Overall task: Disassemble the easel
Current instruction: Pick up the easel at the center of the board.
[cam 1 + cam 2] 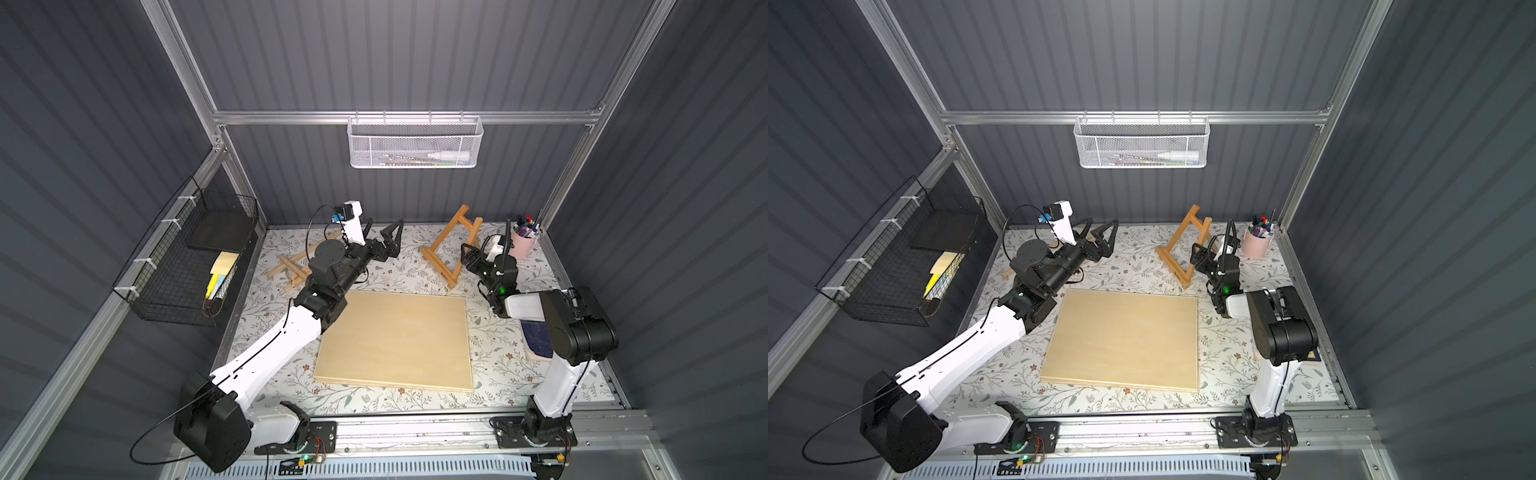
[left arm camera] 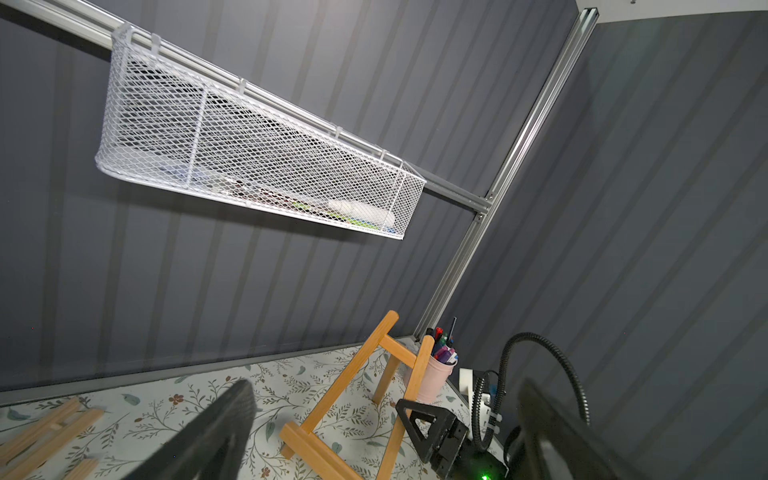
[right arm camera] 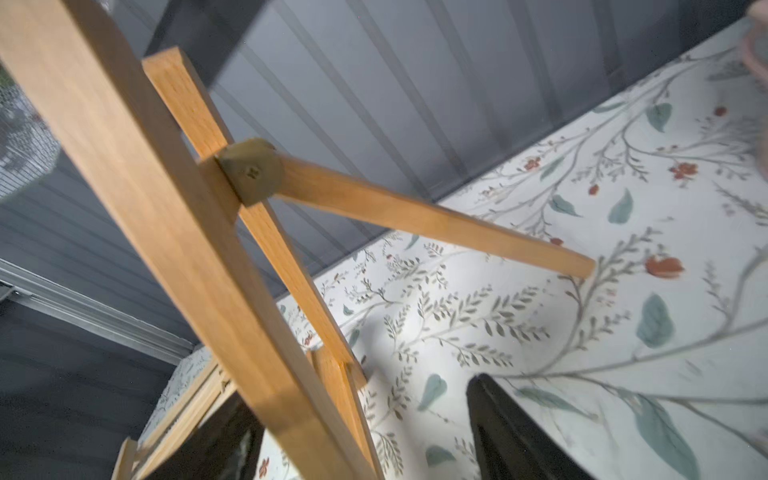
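The left arm [image 1: 266, 353] stretches from its near base toward the middle of the back edge, wrist roughly level. The left gripper [image 1: 384, 235] has its jaws spread wide. The right arm [image 1: 557, 386] stands upright with the elbow folded forward. The right gripper [image 1: 471, 255] sits low, jaws apart.

The small wooden easel [image 1: 1173, 268] stands upright near the back edge of the table [image 1: 1225, 365], toward the back right corner, where a pink cup [image 1: 1258, 245] of pens sits. The right gripper [image 1: 1202, 254] is at the easel's right leg; whether it touches the wood is unclear from here. The left gripper [image 1: 1102, 226] hangs with its fingers spread near the back edge. A pale board [image 1: 1125, 340] lies mid-table.
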Controlling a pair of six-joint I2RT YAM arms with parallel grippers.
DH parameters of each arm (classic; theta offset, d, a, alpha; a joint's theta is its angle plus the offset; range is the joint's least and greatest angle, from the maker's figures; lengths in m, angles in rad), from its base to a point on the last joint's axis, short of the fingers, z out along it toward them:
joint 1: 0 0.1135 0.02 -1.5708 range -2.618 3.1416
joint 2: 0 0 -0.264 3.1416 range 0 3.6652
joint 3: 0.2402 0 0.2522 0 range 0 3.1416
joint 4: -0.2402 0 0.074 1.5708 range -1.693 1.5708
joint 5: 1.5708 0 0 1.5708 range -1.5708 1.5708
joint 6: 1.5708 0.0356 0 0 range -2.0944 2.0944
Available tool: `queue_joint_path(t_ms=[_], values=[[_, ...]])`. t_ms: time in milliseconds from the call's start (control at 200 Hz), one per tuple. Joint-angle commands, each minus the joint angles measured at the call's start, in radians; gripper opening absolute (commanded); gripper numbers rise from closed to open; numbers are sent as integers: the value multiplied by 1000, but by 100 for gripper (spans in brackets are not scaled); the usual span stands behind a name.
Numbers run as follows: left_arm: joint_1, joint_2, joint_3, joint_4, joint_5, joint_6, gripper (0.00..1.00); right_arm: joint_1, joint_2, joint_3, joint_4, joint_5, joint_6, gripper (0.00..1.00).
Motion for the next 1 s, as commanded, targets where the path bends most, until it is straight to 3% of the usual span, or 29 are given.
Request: queue_joint_path(t_ms=[0,415,665,856,996], values=[[-2,-18,29,4,-19,31,100,-2,35,18,85,-30,-41,73],[-2,-5,29,2,-24,35,99,-3,72,40,152,-114,-22,33],[-2,-3,26,2,-34,38,99,-5,53,16,214,-143,3,2],[-2,-2,27,1,-43,40,99,-5,36,-9,285,-186,60,0],[-2,-1,26,2,-46,41,100,-8,34,-39,417,-208,276,0]])
